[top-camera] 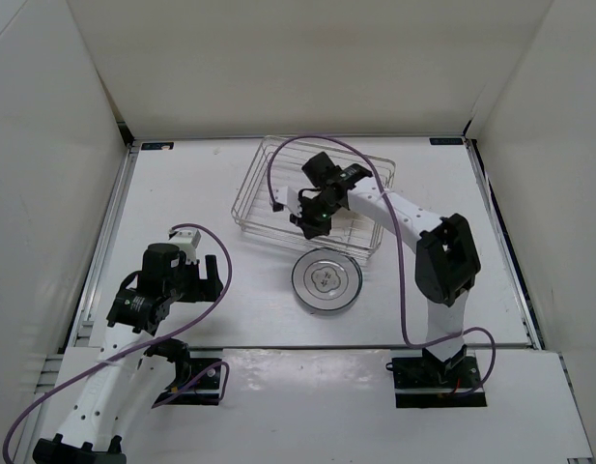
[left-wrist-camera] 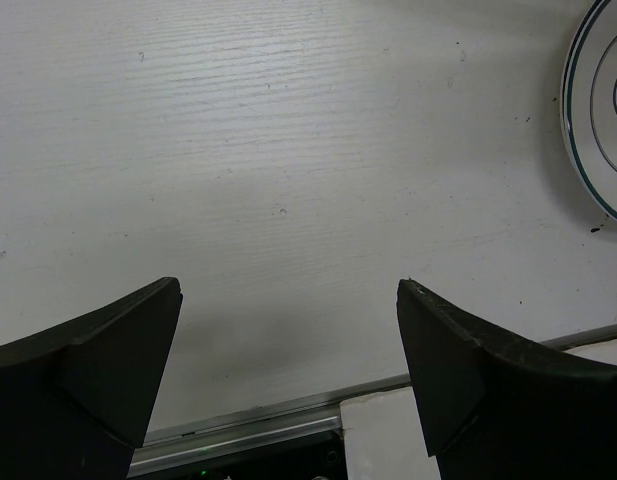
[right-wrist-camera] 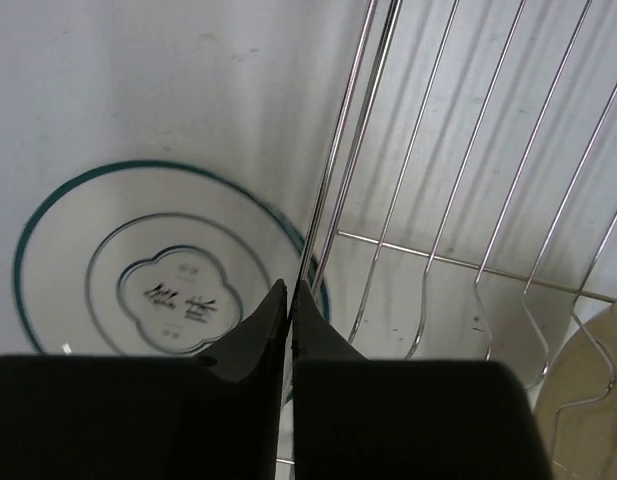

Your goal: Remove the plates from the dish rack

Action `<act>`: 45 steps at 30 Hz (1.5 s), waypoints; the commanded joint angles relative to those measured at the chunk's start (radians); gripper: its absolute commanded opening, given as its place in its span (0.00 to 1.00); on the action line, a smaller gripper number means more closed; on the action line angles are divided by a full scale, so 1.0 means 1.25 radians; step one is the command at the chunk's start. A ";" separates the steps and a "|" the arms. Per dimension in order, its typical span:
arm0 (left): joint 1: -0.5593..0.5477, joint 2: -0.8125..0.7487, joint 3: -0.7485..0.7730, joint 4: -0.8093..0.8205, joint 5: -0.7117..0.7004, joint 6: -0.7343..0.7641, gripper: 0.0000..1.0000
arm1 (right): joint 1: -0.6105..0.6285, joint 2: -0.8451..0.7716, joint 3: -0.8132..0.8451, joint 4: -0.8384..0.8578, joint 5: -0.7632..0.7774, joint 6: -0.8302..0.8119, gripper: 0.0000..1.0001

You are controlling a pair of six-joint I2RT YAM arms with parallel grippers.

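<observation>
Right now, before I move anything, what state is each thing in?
left gripper: open, above bare table.
right gripper: shut, tips at the dish rack rim wire.
white plate: flat on the table, outside the rack.
tan plate: in the rack behind the wire dividers, mostly out of frame.
dish rack: upright on the table.

Left gripper [left-wrist-camera: 288,290] jaws apart over table [left-wrist-camera: 288,150]; plate [left-wrist-camera: 600,110] top right.
</observation>
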 commanded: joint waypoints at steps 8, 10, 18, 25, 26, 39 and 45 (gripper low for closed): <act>-0.001 0.001 0.009 0.001 0.002 0.001 1.00 | 0.015 -0.077 -0.122 -0.029 0.014 -0.087 0.20; -0.001 -0.001 0.009 0.003 0.001 0.000 1.00 | 0.012 -0.093 -0.128 0.011 0.030 -0.049 0.25; -0.001 0.001 0.010 0.000 0.005 0.000 1.00 | -0.014 -0.211 -0.106 0.195 0.076 0.109 0.58; -0.002 -0.001 0.009 0.001 0.007 0.000 1.00 | -0.068 -0.174 0.004 0.127 0.229 0.145 0.65; -0.002 -0.001 0.007 0.003 0.006 0.000 1.00 | -0.075 -0.150 0.029 0.121 0.241 0.140 0.65; -0.001 -0.007 0.007 0.003 0.012 0.000 1.00 | -0.142 -0.027 0.045 0.147 0.219 0.144 0.60; -0.001 -0.006 0.007 0.001 0.012 0.000 1.00 | -0.160 0.003 0.051 0.160 0.192 0.161 0.50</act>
